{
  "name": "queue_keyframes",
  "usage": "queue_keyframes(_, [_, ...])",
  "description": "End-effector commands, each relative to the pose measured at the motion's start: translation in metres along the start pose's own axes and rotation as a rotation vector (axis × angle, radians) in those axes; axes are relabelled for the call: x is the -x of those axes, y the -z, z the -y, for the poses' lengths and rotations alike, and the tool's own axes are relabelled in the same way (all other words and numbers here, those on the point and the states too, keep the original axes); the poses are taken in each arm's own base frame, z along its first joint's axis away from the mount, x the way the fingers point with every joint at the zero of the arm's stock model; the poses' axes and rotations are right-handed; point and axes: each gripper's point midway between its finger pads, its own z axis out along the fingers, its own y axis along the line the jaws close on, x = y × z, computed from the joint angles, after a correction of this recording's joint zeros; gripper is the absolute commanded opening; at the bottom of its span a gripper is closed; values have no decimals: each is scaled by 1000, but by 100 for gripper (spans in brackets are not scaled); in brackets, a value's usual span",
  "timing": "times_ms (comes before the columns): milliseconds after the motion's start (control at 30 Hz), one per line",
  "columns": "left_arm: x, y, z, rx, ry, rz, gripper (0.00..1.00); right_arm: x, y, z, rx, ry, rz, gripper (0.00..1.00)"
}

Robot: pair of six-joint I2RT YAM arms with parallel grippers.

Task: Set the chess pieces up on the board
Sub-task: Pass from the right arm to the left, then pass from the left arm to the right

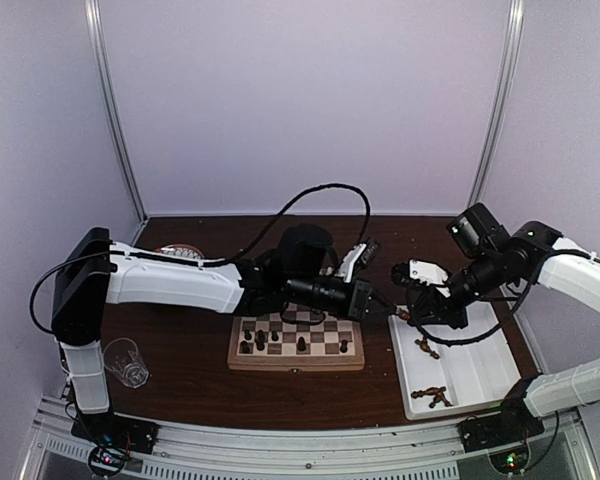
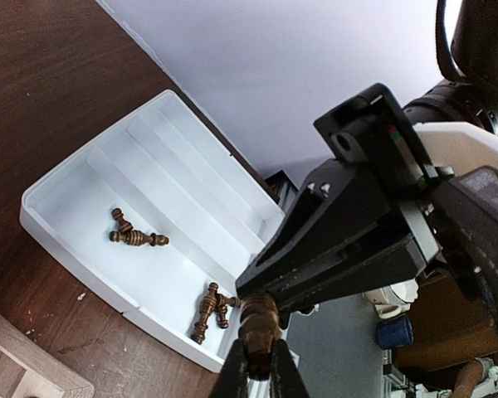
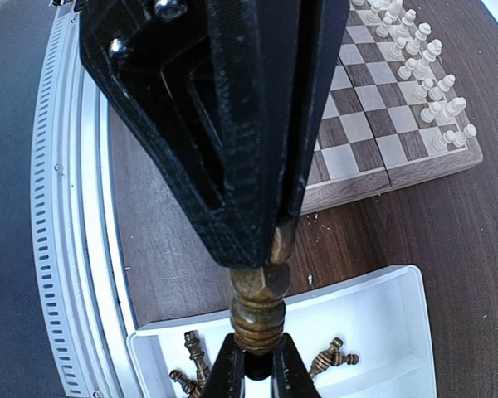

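Dark brown turned wood shows where the two arms meet. A single dark brown chessman (image 3: 257, 308) is pinched at both ends and held in the air just right of the board (image 1: 296, 364), by the upper left corner of the white tray (image 1: 472, 372) in the top view. The left claw (image 2: 256, 375) is pressed together on one end of the chessman, and the right claw (image 3: 256, 369) is closed on the other end. In each wrist view the other arm's black fingers are seen clamped on the far tip of the piece.

The board is laid on the brown tabletop (image 1: 190, 385) in the lower middle of the top view, partly beneath the left arm. A few dark pieces (image 1: 261, 341) are stood on its near squares, most of them on the left half. In the right wrist view a double row of cream-white pieces (image 3: 432, 79) is seen along one edge of the board, at the upper right of the frame.

The white tray is placed just right of the board. In it loose dark chessmen (image 1: 427, 347) are seen lying on their sides, some towards its upper end and some near its lower edge. A clear glass (image 1: 128, 362) is stood at the lower left, beside the left arm's base.
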Motion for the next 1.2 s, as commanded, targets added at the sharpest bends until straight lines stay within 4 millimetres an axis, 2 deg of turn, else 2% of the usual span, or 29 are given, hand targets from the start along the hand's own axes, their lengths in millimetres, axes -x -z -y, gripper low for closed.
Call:
queue_keyframes(0, [12, -2, 19, -50, -45, 22, 1, 12, 4, -2, 7, -1, 36, 12])
queue_keyframes(100, [16, 4, 20, 5, -89, 3, 0, 3, 9, -3, -3, -22, 12, 31])
queue_keyframes(200, [17, 18, 16, 122, -153, -50, 0, -14, 17, 1, -24, -65, 8, 39])
queue_keyframes(333, [7, 40, -2, 294, -254, -167, 0, -36, 21, 11, -53, -147, 35, 41])
queue_keyframes(433, [0, 55, -14, 399, -301, -250, 0, -46, 18, 18, -78, -191, 60, 41])
queue_keyframes(533, [-7, 68, -25, 482, -325, -331, 0, -51, 23, 42, -191, -228, 37, 42])
queue_keyframes(600, [-17, 76, -35, 536, -326, -401, 0, -60, 19, 51, -231, -246, 6, 42])
queue_keyframes(800, [-31, 84, -60, 640, -319, -506, 0, -69, 12, 58, -236, -270, -41, 42])
queue_keyframes(1067, [-43, 81, -86, 724, -296, -590, 0, -72, 8, 56, -216, -272, -53, 43])
queue_keyframes(1167, [-44, 78, -89, 730, -296, -600, 0, -72, 7, 56, -210, -274, -56, 43])
